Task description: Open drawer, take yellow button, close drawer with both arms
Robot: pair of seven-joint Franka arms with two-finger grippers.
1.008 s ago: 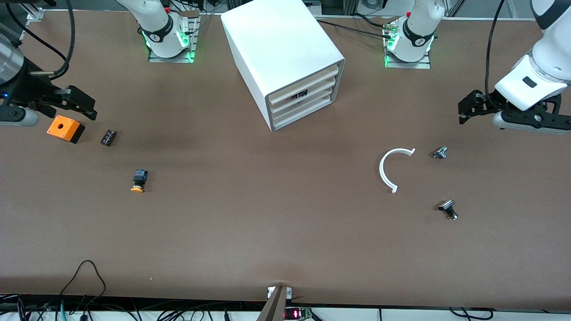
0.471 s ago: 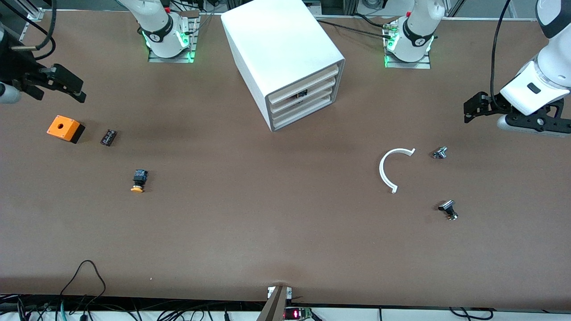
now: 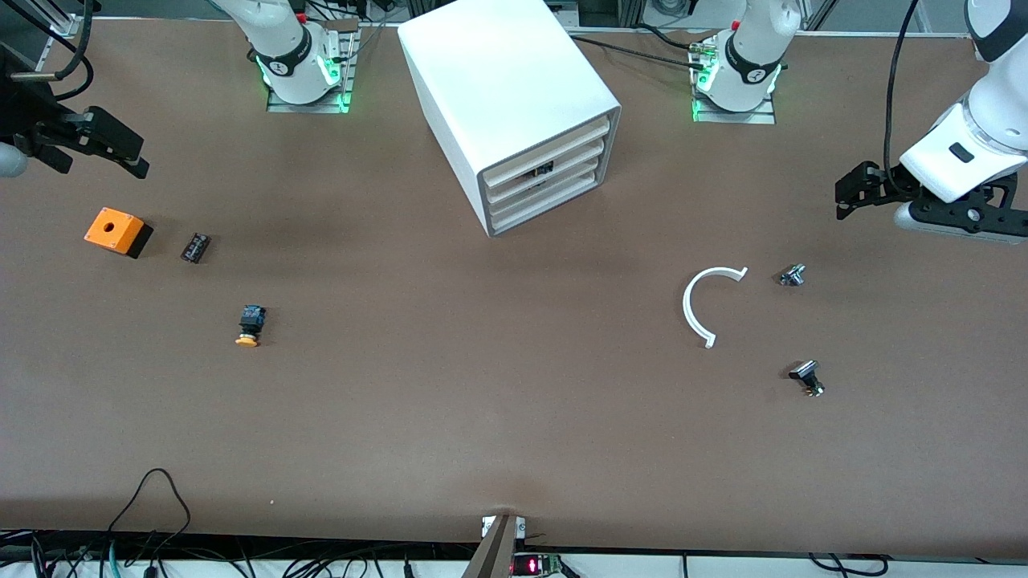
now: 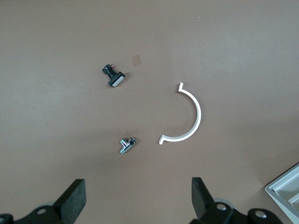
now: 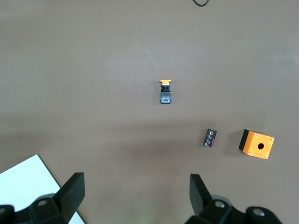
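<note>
The white cabinet [image 3: 514, 88] stands between the arm bases, and its uppermost drawer [image 3: 554, 141] sits flush with the three below it. The button [image 3: 250, 324], orange cap and black-and-blue body, lies on its side on the table toward the right arm's end, nearer the front camera than the cabinet. The right wrist view shows the button [image 5: 166, 91] too. My right gripper [image 3: 128, 152] hangs open and empty over bare table near the orange box; its jaws [image 5: 137, 191] frame only tabletop. My left gripper [image 3: 845, 197] hangs open and empty at the left arm's end [image 4: 138, 196].
An orange square box with a hole [image 3: 112, 229] and a small black component [image 3: 195, 246] lie near the button. Toward the left arm's end lie a white arc [image 3: 685, 305], a small metal part [image 3: 793, 274] and a black-headed part [image 3: 807, 376]. Cables run along the front edge.
My right gripper has drawn back from just beside the orange box toward the robots' end of the table. My left gripper has shifted slightly the same way. Nothing on the table moved.
</note>
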